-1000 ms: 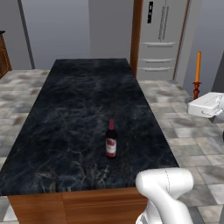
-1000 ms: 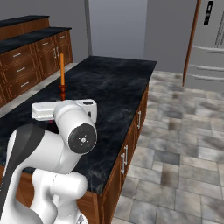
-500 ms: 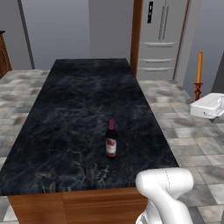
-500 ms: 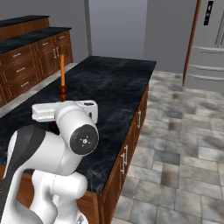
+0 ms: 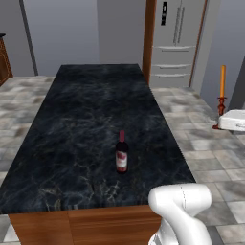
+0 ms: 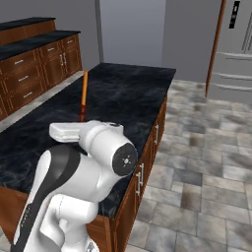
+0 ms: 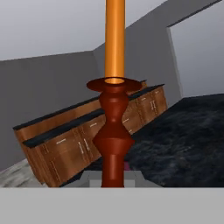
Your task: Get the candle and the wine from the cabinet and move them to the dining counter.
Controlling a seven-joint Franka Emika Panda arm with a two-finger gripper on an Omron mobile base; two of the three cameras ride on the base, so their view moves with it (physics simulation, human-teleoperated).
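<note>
slim orange candle [image 7: 115, 39], turned red holder [image 7: 113, 131], veined marble dining counter [image 5: 86, 119]

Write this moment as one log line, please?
wine: upright on dining counter | candle: held in shut tool, not yet on counter

Arm [image 6: 74, 182]: glossy white shell, thick rounded segments, smooth moulded casing.

A broad black band runs lengthwise down the near link in the right base view, curving from the elbow toward the base.

Elbow joint [image 6: 124, 159]: round flat end cap in dark grey, with a small pale mark at its centre. Ring of darker trim around the cap's edge.

Hand [image 6: 74, 131]: flat white boxy block with rounded corners, paler grey along its underside. From the left base view it shows as a white slab with a grey edge.

Upper link [image 5: 181, 205] from the left base view: plain white, capsule-shaped, a thin faint seam across it.
</note>
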